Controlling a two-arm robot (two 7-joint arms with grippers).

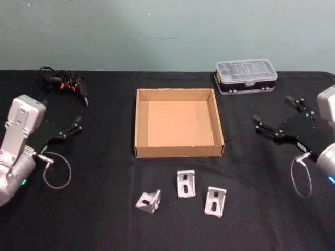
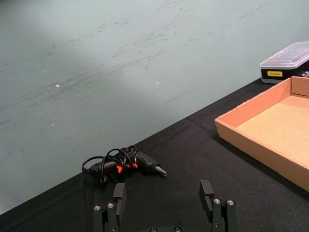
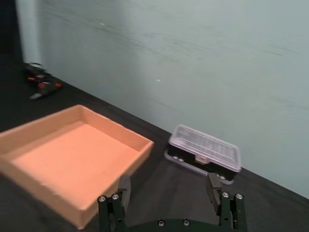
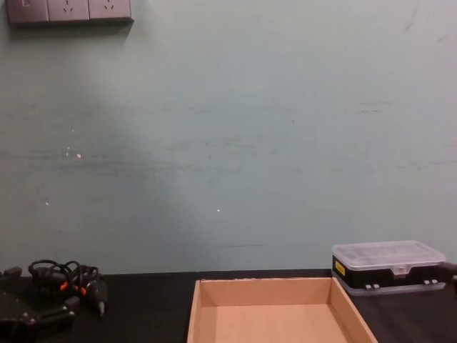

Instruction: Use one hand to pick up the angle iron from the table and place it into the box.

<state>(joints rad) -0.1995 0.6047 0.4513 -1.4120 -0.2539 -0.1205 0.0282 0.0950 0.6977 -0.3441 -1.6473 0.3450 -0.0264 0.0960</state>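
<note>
We see the left gripper (image 1: 63, 116) at nine o'clock and the right gripper (image 1: 272, 109) at three, black claws spread, empty, three slotted silvery angle irons (image 1: 186, 183) at six on the matte table (image 1: 94, 222), near the tan cardboard box (image 1: 178, 151), the case (image 1: 246, 76) with its yellow label (image 2: 273, 74) unreadable

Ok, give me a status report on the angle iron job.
Left gripper and right gripper open, flanking the box. Three angle irons on the table before it, none boxed. Nothing between them.
</note>
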